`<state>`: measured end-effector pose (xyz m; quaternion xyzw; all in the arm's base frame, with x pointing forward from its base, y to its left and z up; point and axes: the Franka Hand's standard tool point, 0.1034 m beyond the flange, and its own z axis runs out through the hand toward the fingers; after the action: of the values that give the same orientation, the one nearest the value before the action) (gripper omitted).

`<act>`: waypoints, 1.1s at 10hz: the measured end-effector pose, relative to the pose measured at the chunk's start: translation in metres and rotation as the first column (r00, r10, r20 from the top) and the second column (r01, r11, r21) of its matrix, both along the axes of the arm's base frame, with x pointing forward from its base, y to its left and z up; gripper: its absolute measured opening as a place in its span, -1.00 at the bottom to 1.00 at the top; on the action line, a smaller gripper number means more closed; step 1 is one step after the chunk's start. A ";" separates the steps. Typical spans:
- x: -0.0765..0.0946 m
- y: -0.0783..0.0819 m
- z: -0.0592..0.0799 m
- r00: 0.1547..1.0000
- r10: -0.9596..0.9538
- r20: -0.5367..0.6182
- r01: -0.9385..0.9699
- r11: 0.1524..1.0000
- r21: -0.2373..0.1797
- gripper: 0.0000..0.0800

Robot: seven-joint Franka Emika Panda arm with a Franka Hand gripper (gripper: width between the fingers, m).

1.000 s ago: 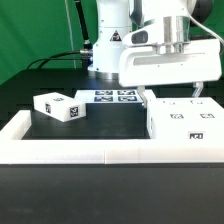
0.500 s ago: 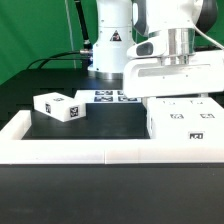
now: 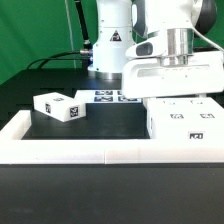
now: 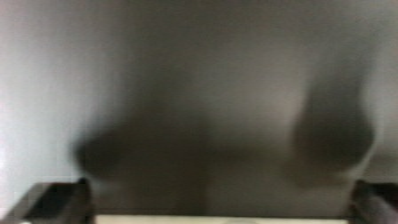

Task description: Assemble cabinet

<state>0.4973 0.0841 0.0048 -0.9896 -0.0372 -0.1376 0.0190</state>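
White cabinet body [image 3: 185, 122] (boxy, small square tags on its front) sits on the black table [image 3: 110, 125] at the exterior view's right, lower half of the frame, just behind the low border rail [image 3: 70, 150]. A smaller tagged cabinet block [image 3: 58, 107] lies well apart at the exterior view's left, with the marker board [image 3: 108, 97] behind. Pincer [image 4: 214, 207] is lowered just behind the body, at its back edge; the blurred wrist view shows its dark fingers [image 4: 54, 200] spread wide, a pale surface between them, grip on anything not discernible.
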 end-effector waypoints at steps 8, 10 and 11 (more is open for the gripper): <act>-0.003 -0.001 -0.002 1.000 0.026 0.000 -0.026 1.000 -0.008 -0.99; -0.004 -0.003 -0.001 0.999 0.051 -0.015 -0.052 0.999 -0.016 -0.99; -0.003 -0.009 0.011 0.996 0.072 -0.051 -0.073 0.997 -0.021 -0.99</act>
<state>0.4939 0.0750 0.0153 -0.9909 -0.0743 -0.1116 0.0135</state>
